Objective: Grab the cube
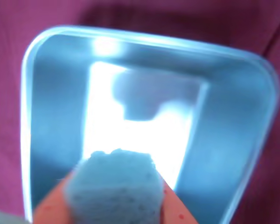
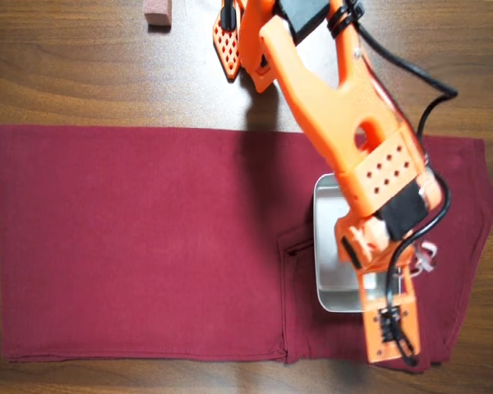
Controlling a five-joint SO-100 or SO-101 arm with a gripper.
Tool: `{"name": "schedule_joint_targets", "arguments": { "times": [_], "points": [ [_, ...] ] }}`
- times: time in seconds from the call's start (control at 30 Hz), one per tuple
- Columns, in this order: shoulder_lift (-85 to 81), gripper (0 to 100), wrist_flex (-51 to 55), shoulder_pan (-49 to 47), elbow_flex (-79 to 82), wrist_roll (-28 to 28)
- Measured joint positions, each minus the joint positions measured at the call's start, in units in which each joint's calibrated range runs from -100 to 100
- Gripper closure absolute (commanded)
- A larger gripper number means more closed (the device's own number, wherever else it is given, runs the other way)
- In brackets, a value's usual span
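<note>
Grabbing looks done: tool (image 1: 114,198) clamps cube (image 1: 114,186) between orange fingers (image 1: 51,205), above metal tray (image 1: 233,140); only release into tray seems left.

Pale grey-blue cube (image 1: 114,186); silver tray (image 2: 327,246); maroon cloth (image 2: 140,238); orange arm (image 2: 337,107); brown wood-grain table (image 2: 66,66).

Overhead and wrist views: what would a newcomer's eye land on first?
In the overhead view, the orange arm reaches from the top edge down over the metal tray, which sits on the dark red cloth at right. In the wrist view, the pale rough cube fills the bottom centre, shut in the claw above the tray's glaring floor. A pinkish block sits on bare wood, top left overhead.
</note>
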Motion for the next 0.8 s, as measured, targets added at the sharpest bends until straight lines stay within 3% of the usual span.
{"name": "schedule_joint_targets", "arguments": {
  "times": [0.2,0.3,0.4,0.47,0.63,0.7,0.8],
  "points": [
    [-0.09,62,-2.72,4.19,2.95,1.17],
    [-0.69,61,-3.0,4.19,3.22,1.27],
    [-3.3,99,-4.98,5.58,3.31,1.61],
    [-8.42,100,-7.61,9.97,4.88,2.59],
    [-34.72,100,-46.85,27.82,40.42,8.11],
    [-46.18,100,-52.68,32.2,56.45,9.28],
    [-66.49,100,-48.26,38.48,77.99,11.23]
  ]
}}
